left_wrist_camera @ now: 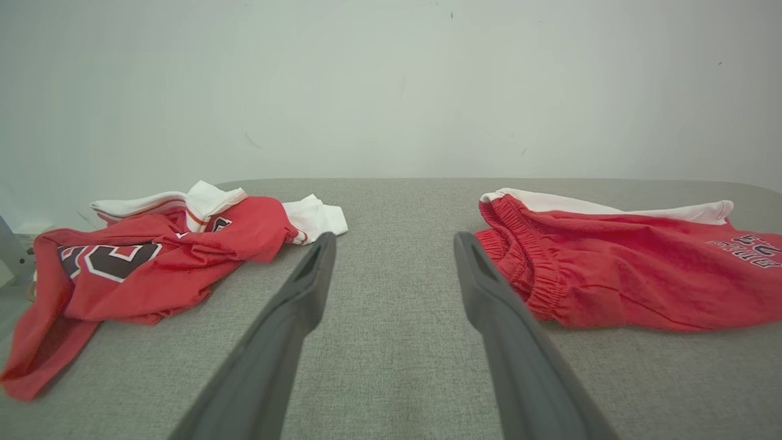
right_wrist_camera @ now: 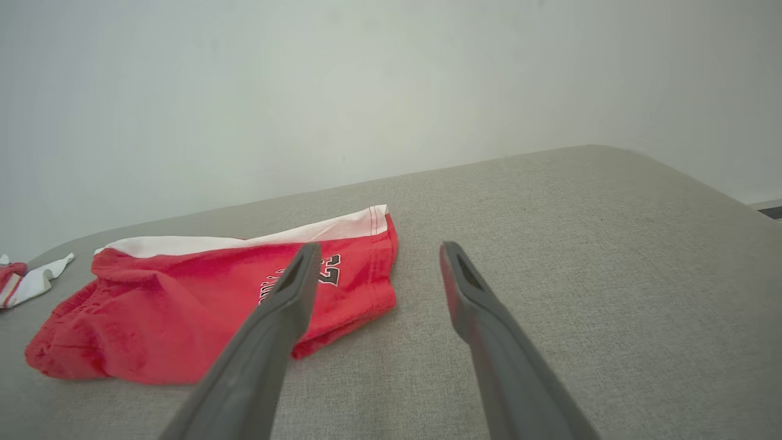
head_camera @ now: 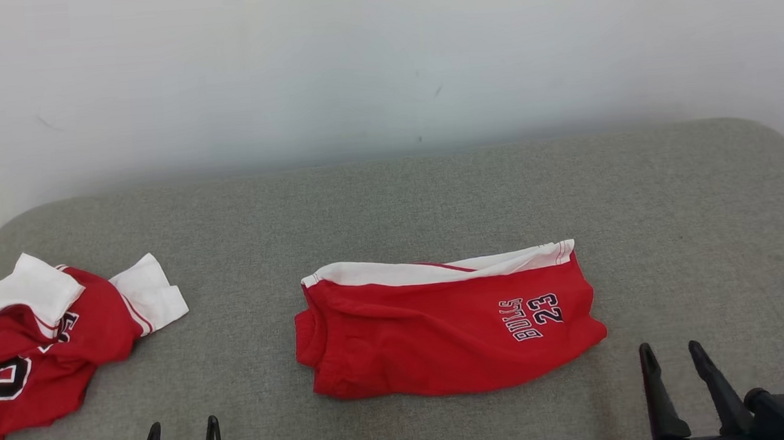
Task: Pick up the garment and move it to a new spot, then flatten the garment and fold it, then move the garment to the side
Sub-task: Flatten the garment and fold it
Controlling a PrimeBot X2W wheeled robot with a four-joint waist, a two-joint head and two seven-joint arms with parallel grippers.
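A red garment (head_camera: 441,337), shorts with a white band and "BULLS 23" print, lies folded in half in the middle of the grey padded table (head_camera: 391,206). It also appears in the left wrist view as the shorts (left_wrist_camera: 629,269) and in the right wrist view as the shorts (right_wrist_camera: 201,305). My left gripper (head_camera: 183,424) is open near the front edge, left of the shorts and apart from them. My right gripper (head_camera: 670,347) is open just off the shorts' right end. Nothing sits between the fingers of the left gripper (left_wrist_camera: 394,238) or the right gripper (right_wrist_camera: 380,247).
A second red and white garment, a crumpled jersey (head_camera: 35,348), lies at the table's left end; the jersey (left_wrist_camera: 153,256) is left of my left fingers. A pale wall (head_camera: 381,62) stands behind the table. Bare grey table extends to the right (right_wrist_camera: 611,256).
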